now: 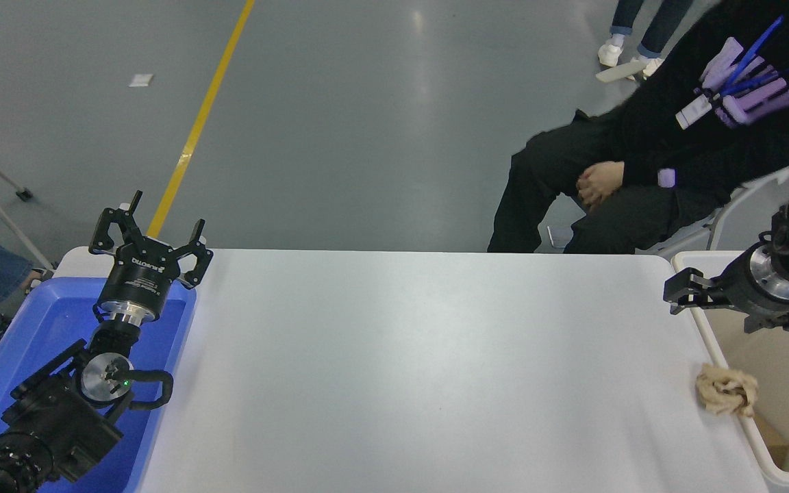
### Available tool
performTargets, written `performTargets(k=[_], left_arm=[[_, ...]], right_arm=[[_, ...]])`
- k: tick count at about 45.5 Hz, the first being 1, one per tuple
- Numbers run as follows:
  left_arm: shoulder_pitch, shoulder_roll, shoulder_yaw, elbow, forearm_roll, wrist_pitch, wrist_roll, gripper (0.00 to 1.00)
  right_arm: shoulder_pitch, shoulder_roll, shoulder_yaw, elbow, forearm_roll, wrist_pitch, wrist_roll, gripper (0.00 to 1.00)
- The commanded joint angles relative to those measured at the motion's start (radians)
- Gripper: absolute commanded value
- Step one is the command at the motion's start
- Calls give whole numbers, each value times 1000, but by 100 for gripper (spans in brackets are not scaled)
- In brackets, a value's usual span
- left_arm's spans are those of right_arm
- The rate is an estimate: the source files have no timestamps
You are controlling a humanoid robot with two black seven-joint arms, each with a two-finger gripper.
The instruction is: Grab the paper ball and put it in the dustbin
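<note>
The paper ball [727, 390], a crumpled tan-brown wad, lies on the white table's right edge, touching the dustbin's left rim. The dustbin [788, 383] is a cream-white deep bin at the right edge, partly cut off by the picture. My right gripper [713, 311] is open and empty. It hangs over the bin's far left rim, above and beyond the ball, with its fingers pointing down. My left gripper [151, 229] is open and empty, parked at the lower left over the blue tray.
A shallow blue tray [31, 329] sits at the table's left end under the left arm. A person in black [641, 171] sits at the far right, hands folded on the lap. A brown scrap [771, 441] lies inside the bin.
</note>
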Motion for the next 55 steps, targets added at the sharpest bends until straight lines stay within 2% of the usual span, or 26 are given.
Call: performTargets(k=[1, 9, 16, 25, 55], left_arm=[[0, 0, -1, 0, 0, 0, 0, 98], [0, 0, -1, 0, 0, 0, 0, 98], [0, -2, -1, 0, 0, 0, 0, 98], [0, 0, -1, 0, 0, 0, 0, 98], [0, 0, -1, 0, 0, 0, 0, 98]], right_arm=[[-281, -67, 122, -194, -12, -70, -3, 100], [-423, -52, 204, -321, -9, -74, -8, 100], [-488, -17, 224, -369, 5, -74, -33, 100], [-496, -22, 268, -363, 123, -74, -31, 100], [-536, -2, 360, -364, 123, -74, -31, 100]])
